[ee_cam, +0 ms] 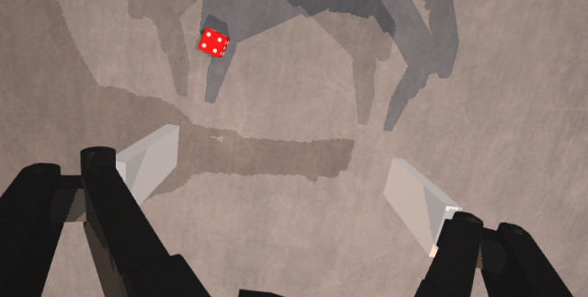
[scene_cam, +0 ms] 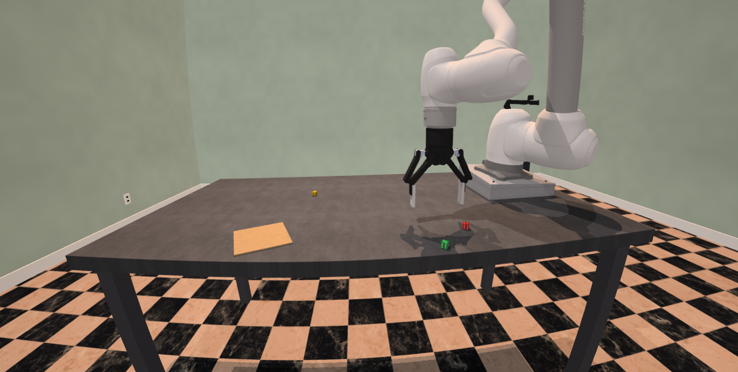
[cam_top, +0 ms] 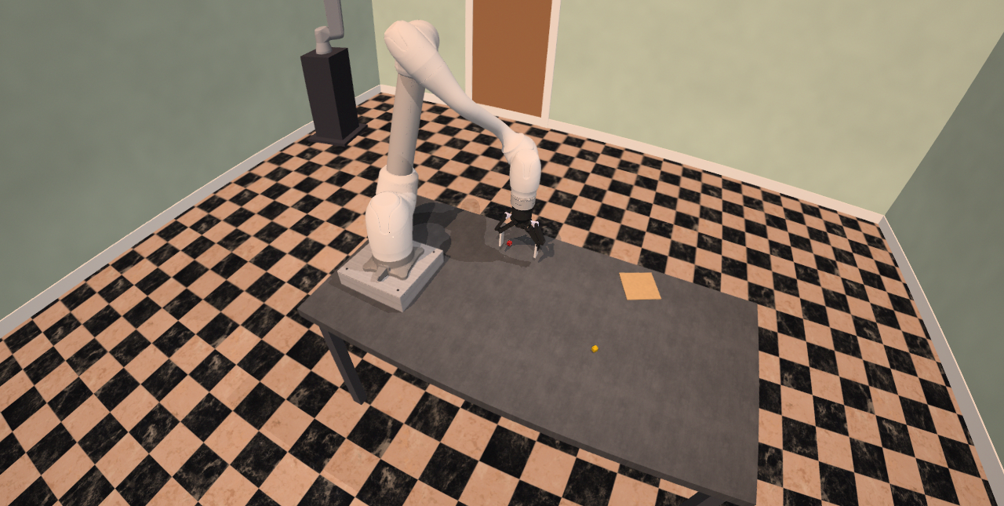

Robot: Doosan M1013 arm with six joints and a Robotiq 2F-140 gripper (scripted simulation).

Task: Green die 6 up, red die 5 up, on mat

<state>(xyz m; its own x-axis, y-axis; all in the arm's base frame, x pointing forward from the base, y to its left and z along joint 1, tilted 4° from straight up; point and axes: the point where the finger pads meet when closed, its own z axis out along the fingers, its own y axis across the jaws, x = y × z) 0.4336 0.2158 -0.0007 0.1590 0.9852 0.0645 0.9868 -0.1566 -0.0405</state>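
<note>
The red die [cam_top: 508,242] [scene_cam: 465,225] [ee_cam: 214,42] sits flat on the dark table [cam_top: 533,355] [scene_cam: 356,214], near the robot's base. The green die [scene_cam: 444,243] sits close beside it, nearer the table edge; it is hidden in the top view and out of the wrist view. The yellow die [cam_top: 594,347] [scene_cam: 314,193] sits alone far across the table. The orange mat [cam_top: 639,285] [scene_cam: 261,238] lies flat with nothing on it. My gripper [cam_top: 518,250] [scene_cam: 436,202] [ee_cam: 286,162] is open and empty. It hangs a little above the table, close to the red die but not over it.
The arm's grey base block [cam_top: 390,277] [scene_cam: 508,184] stands on the table end near the red and green dice. The table edge [scene_cam: 361,266] runs close by the green die. A second small arm on a black pedestal [cam_top: 329,92] stands far off by the wall.
</note>
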